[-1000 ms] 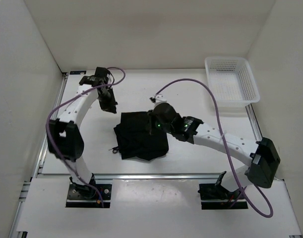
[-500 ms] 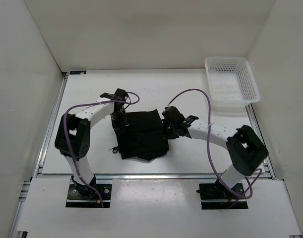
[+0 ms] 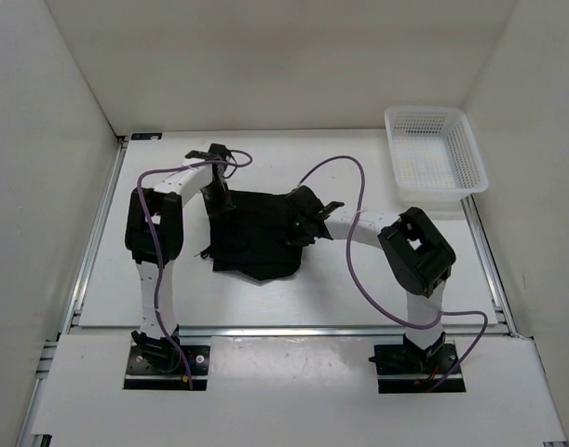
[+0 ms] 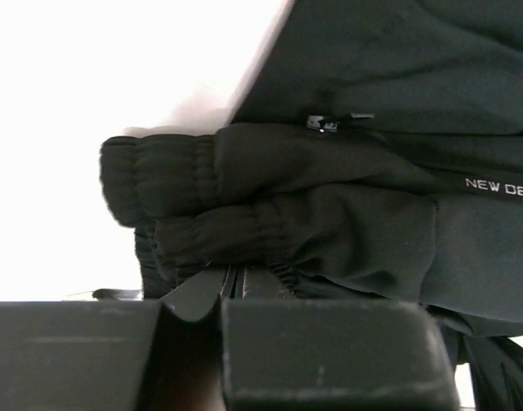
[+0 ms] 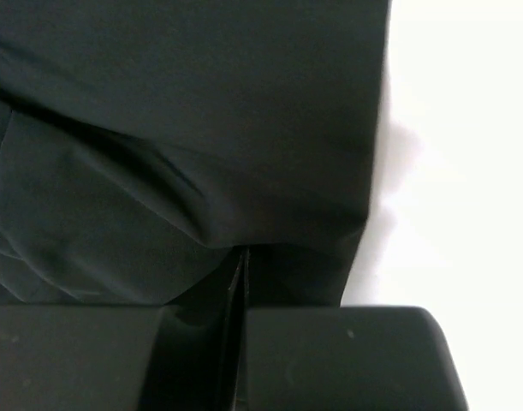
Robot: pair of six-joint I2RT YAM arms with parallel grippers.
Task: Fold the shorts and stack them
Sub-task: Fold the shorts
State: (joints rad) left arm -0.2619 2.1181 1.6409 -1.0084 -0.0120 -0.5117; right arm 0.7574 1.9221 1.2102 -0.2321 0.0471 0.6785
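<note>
The black shorts (image 3: 256,237) lie folded in a stack at the middle of the table. My left gripper (image 3: 219,198) sits at the stack's far left corner, shut on the gathered waistband (image 4: 244,205) of the shorts. My right gripper (image 3: 298,223) sits at the stack's right edge, shut on a fold of the black fabric (image 5: 201,171). In both wrist views the fingers are pressed together with cloth running between them. A small drawstring tip (image 3: 206,251) sticks out at the stack's left side.
A white mesh basket (image 3: 435,158) stands at the far right corner of the table. White walls enclose the table on three sides. Purple cables loop over both arms.
Both grippers have closed in on the shorts and taken hold of them. The stack has shifted a little toward the far side of the table.
</note>
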